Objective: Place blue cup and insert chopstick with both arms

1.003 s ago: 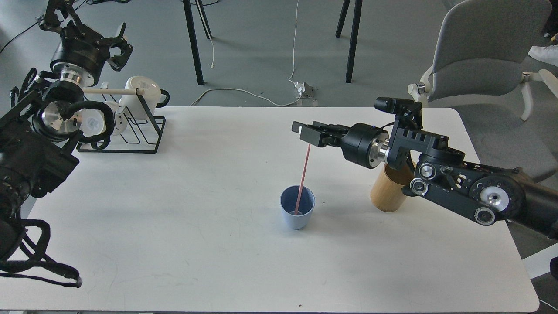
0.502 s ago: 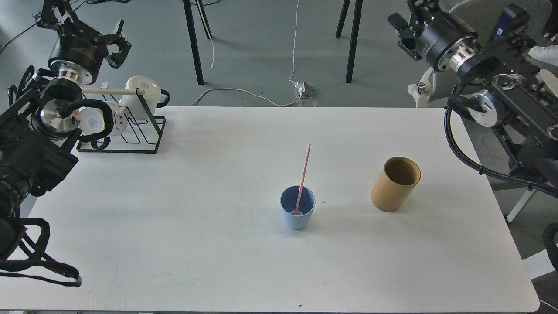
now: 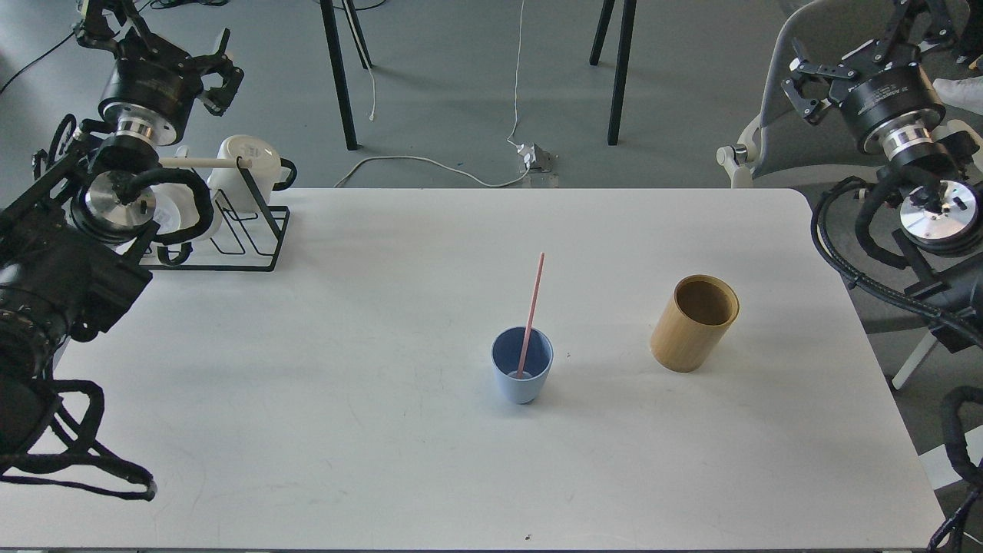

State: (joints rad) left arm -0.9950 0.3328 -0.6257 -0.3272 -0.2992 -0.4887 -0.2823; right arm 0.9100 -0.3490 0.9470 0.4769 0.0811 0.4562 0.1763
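Note:
The blue cup (image 3: 521, 374) stands upright on the white table (image 3: 384, 399), a little right of the middle. The pink chopstick (image 3: 532, 307) stands inside it, leaning against the far rim and sticking out well above the cup. My left gripper (image 3: 219, 65) is open and empty, raised at the far left above the mug rack. My right gripper (image 3: 806, 81) is open and empty, raised at the far right beyond the table's edge. Both grippers are far from the cup.
A tan bamboo cylinder (image 3: 695, 322) stands to the right of the cup. A black wire mug rack (image 3: 230, 230) with white mugs (image 3: 246, 165) and a wooden rod stands at the back left. A grey chair (image 3: 806, 100) is behind the table's right corner.
My right arm let go of the chopstick, left it in the cup, and pulled back up and right off the table. The left arm shifted slightly.

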